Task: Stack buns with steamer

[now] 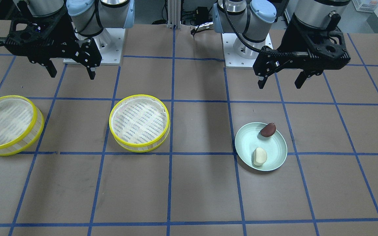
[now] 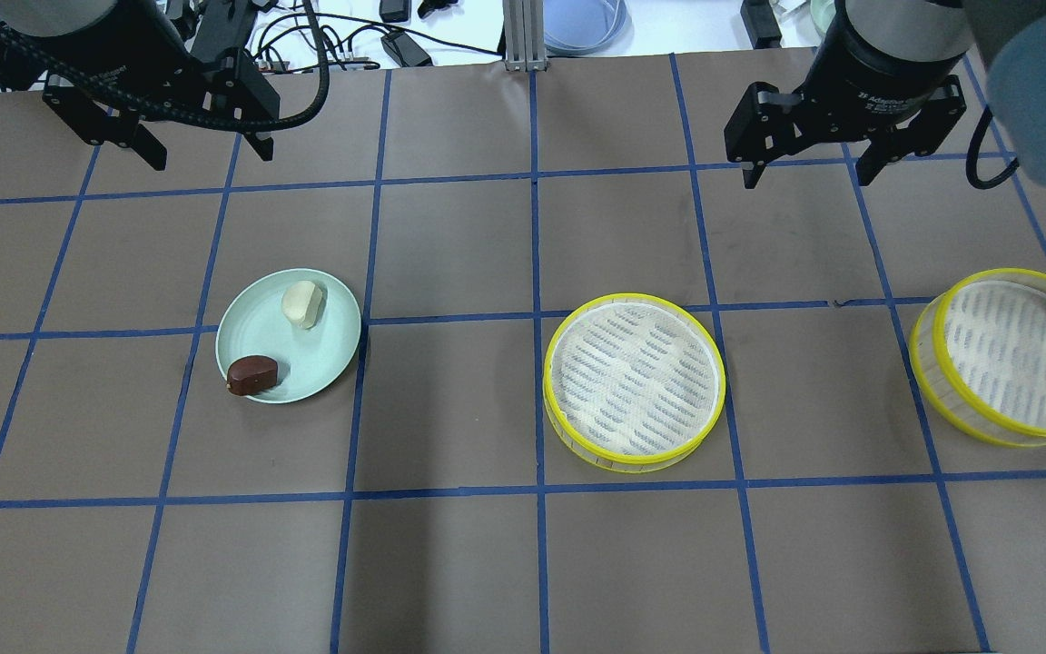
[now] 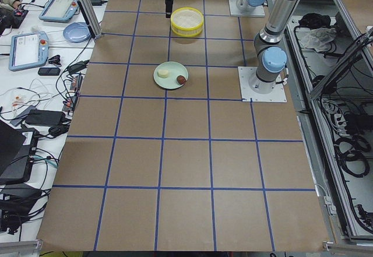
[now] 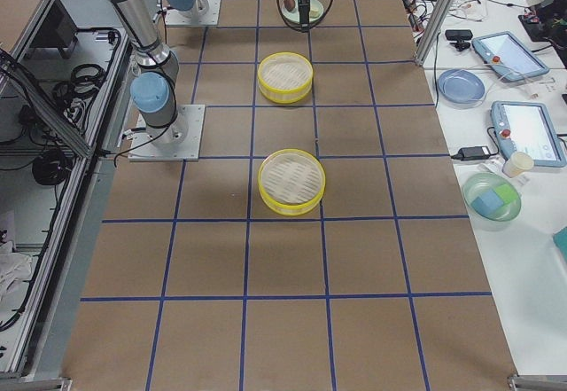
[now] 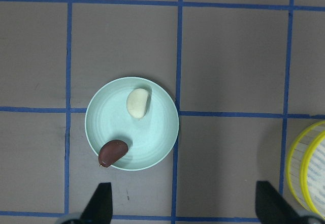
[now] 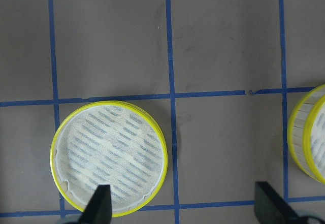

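A cream-white bun (image 2: 301,302) and a dark reddish-brown bun (image 2: 252,374) lie apart on a pale green plate (image 2: 323,354) on the robot's left half of the table. In the left wrist view the cream bun (image 5: 137,103) and brown bun (image 5: 112,152) show below the open, empty left gripper (image 5: 185,206). One yellow-rimmed steamer tray (image 2: 634,380) stands empty right of centre. A second tray (image 2: 1009,354) stands empty at the far right. My left gripper (image 2: 212,159) hovers high beyond the plate. My right gripper (image 2: 808,180) is open, empty and high, beyond and between the two trays.
The brown table cover carries a blue tape grid (image 2: 537,327). The two arm bases (image 1: 94,46) (image 1: 246,49) stand at the robot's side of the table. A side bench with tablets, bowls and cables (image 3: 41,41) runs along the far edge.
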